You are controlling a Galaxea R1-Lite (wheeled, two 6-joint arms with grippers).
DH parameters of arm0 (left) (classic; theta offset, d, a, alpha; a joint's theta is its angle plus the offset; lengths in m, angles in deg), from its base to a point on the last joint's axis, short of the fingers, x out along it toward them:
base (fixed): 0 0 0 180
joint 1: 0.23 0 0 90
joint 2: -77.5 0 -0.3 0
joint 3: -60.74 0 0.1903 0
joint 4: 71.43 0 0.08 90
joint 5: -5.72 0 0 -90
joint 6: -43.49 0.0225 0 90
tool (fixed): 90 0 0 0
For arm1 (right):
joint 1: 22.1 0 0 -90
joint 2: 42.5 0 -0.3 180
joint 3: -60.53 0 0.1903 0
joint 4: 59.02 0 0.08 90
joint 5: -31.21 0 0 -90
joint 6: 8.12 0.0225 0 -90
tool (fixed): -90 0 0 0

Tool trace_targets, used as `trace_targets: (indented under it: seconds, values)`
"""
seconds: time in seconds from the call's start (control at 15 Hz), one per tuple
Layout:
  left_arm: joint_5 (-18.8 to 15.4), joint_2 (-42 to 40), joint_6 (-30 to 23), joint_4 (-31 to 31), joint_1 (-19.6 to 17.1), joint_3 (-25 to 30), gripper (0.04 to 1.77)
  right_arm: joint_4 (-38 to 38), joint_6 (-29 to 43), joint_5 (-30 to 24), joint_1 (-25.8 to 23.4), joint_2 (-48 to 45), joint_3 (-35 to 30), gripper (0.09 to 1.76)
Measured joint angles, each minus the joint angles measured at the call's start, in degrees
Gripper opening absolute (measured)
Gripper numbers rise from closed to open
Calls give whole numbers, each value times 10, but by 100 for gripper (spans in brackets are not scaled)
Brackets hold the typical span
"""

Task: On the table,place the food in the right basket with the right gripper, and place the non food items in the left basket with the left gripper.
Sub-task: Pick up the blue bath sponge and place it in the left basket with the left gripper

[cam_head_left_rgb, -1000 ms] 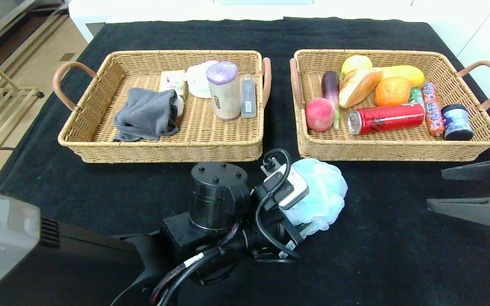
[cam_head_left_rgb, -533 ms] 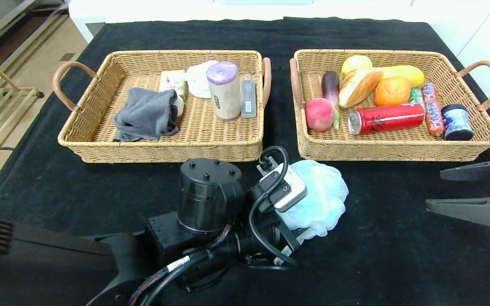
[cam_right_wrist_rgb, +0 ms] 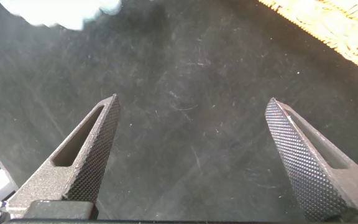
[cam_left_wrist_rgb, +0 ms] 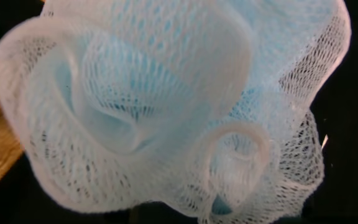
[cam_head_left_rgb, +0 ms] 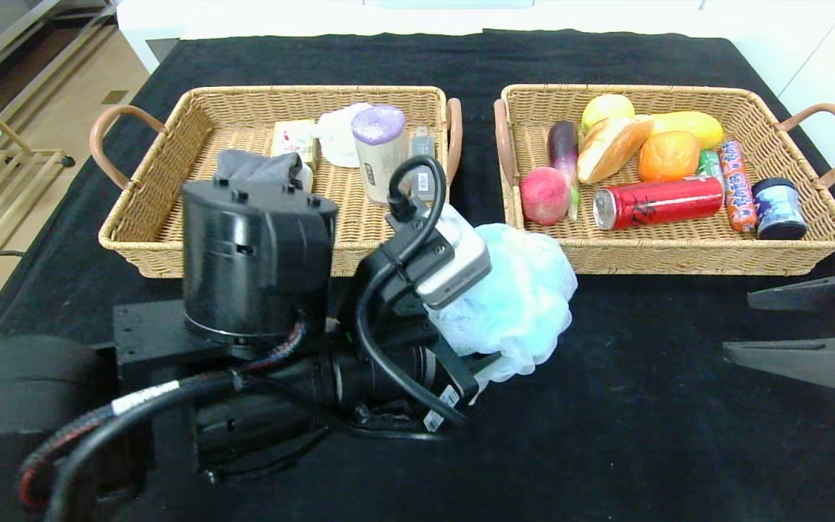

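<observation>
Blue mesh loofah point(cam_head_left_rgb: 515, 304) is clamped in left gripper point(cam_head_left_rgb: 472, 341), just before left basket point(cam_head_left_rgb: 171, 254)'s right end; right gripper point(cam_head_left_rgb: 809, 326) is parked, jaws apart.

left arm point(cam_head_left_rgb: 258, 275): glossy black cylindrical joint, screw heads on top | black looped cable, red-flecked braided hose, white labels | grey-white wrist camera block point(cam_head_left_rgb: 454, 264) | right hand point(cam_head_left_rgb: 809, 326): matte dark-grey tapered fingers point(cam_right_wrist_rgb: 82, 165), diamond-knurled pads, two screws

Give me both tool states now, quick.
Left tool: shut on the blue bath pouf, raised in front of the baskets.
Right tool: open, empty, parked over the table.
</observation>
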Motion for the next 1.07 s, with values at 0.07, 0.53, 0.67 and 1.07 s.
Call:
trace_targets:
  seconds: [0.07,0.53,0.67,1.07]
  values:
    - [9,-13,0,24,-2,-14,65,-1,0,0,0,0,0,171]
    - [16,-52,0,73,-75,-93,65,-1,0,0,0,0,0,171]
    - [9,-59,-2,108,-110,-125,64,-1,0,0,0,0,0,171]
    - [-35,-67,-13,154,-232,-207,62,-1,0,0,0,0,0,171]
